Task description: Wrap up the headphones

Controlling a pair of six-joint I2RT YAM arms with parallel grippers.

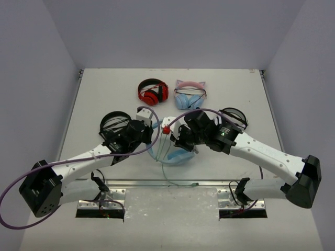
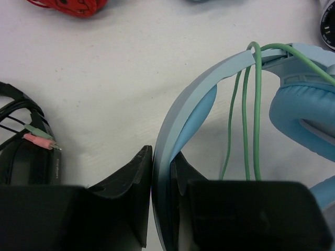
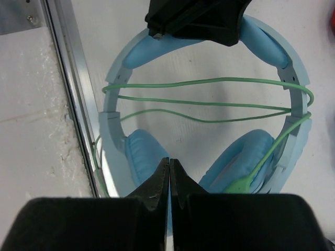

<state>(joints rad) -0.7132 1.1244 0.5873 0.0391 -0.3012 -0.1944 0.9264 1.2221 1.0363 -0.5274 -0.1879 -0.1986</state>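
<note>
Left gripper (image 2: 162, 154) clamped the headphones (image 2: 180, 102) by the headband.
Right gripper (image 3: 169, 163) was closed tight, nothing seen held; the cable (image 3: 209, 102) crossed the band beyond its fingertips.

red headphones (image 1: 152, 92), pale-blue cat-ear headphones (image 1: 189, 97) just beside, both on white table (image 1: 104, 91)
</note>
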